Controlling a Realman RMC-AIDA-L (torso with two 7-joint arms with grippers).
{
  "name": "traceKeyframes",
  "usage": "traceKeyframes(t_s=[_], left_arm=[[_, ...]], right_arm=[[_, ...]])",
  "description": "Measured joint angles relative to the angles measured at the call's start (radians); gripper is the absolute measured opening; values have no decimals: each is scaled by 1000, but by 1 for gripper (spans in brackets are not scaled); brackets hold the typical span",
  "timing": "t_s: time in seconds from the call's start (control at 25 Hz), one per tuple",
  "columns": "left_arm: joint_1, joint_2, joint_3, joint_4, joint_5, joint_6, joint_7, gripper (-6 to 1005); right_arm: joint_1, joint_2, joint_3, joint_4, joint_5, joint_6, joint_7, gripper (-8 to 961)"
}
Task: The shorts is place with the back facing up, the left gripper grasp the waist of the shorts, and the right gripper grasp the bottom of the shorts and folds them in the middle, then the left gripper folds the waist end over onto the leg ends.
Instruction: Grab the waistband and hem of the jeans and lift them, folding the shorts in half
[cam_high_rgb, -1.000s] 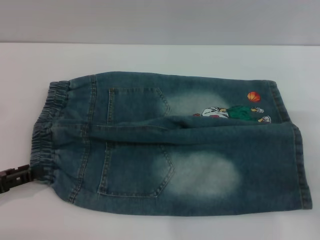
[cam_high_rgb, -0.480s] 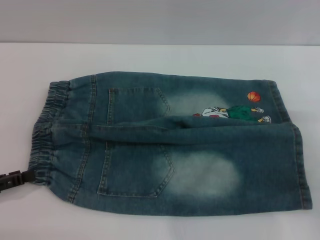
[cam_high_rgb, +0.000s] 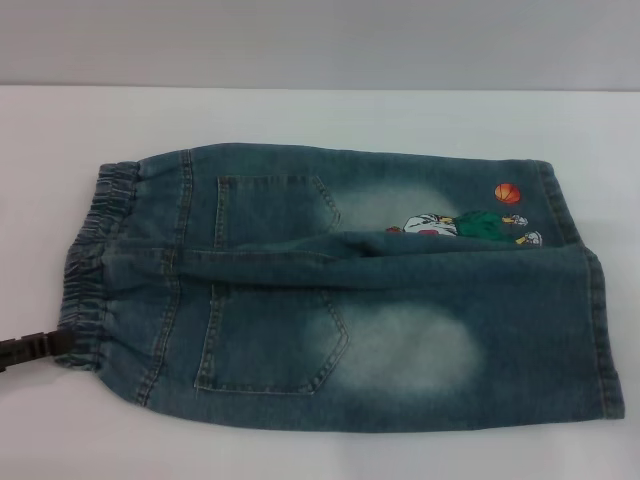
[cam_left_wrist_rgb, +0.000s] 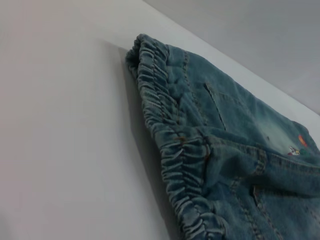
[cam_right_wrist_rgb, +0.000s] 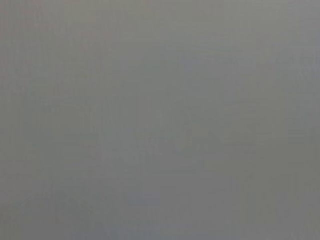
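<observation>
The shorts (cam_high_rgb: 330, 290) lie flat on the white table (cam_high_rgb: 300, 120), back up, with both patch pockets showing. The elastic waist (cam_high_rgb: 90, 270) is at the left. The bottom of the shorts, its two leg ends (cam_high_rgb: 600, 330), is at the right, next to the cartoon print (cam_high_rgb: 470, 225). My left gripper (cam_high_rgb: 35, 347) shows only as a black tip at the picture's left edge, touching the near corner of the waist. The left wrist view looks along the gathered waist (cam_left_wrist_rgb: 170, 150) from close by. My right gripper is out of view, and its wrist view shows only plain grey.
A long crease (cam_high_rgb: 330, 250) runs lengthwise between the two legs. White table surface surrounds the shorts on all sides, and a grey wall (cam_high_rgb: 320, 40) stands behind the far edge.
The left gripper's black tip has slid slightly right, toward the near corner of the waist, and now looks thinner. The shorts have not moved.
</observation>
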Motion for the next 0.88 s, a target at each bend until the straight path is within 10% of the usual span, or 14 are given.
traceKeyframes(t_s=[0.88], left_arm=[[-6,-8,4,0,3,24,-9,727]], right_arm=[[-9,0,2,-3,5,-6,0,735]])
